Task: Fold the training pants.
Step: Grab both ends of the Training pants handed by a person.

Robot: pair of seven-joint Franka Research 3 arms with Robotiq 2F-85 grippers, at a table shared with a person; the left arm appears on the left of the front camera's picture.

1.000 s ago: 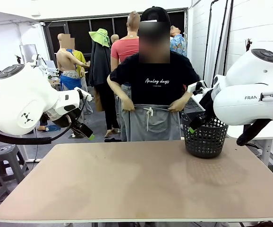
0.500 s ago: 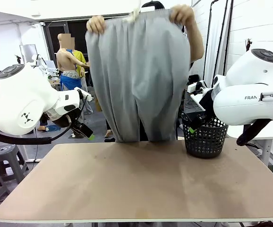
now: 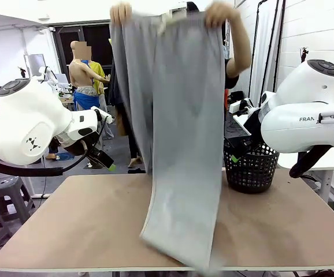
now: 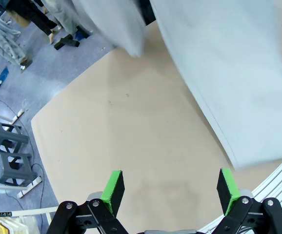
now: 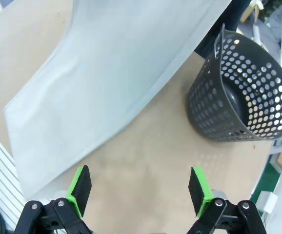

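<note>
The left gripper (image 4: 170,187) is seen with its green-padded fingers spread wide apart over the flat beige table (image 4: 131,146), clamped on nothing. Ahead of the fingertips, towards one finger's side, the light grey soft jersey training pants (image 4: 229,73) are draped onto the tabletop. The right gripper (image 5: 140,187) is likewise held wide open. The pants lie ahead of one of its fingers and the black perforated plastic basket (image 5: 243,92) ahead of the other. Farthest off, the waistband is held high by a person's raised hands (image 3: 218,12).
</note>
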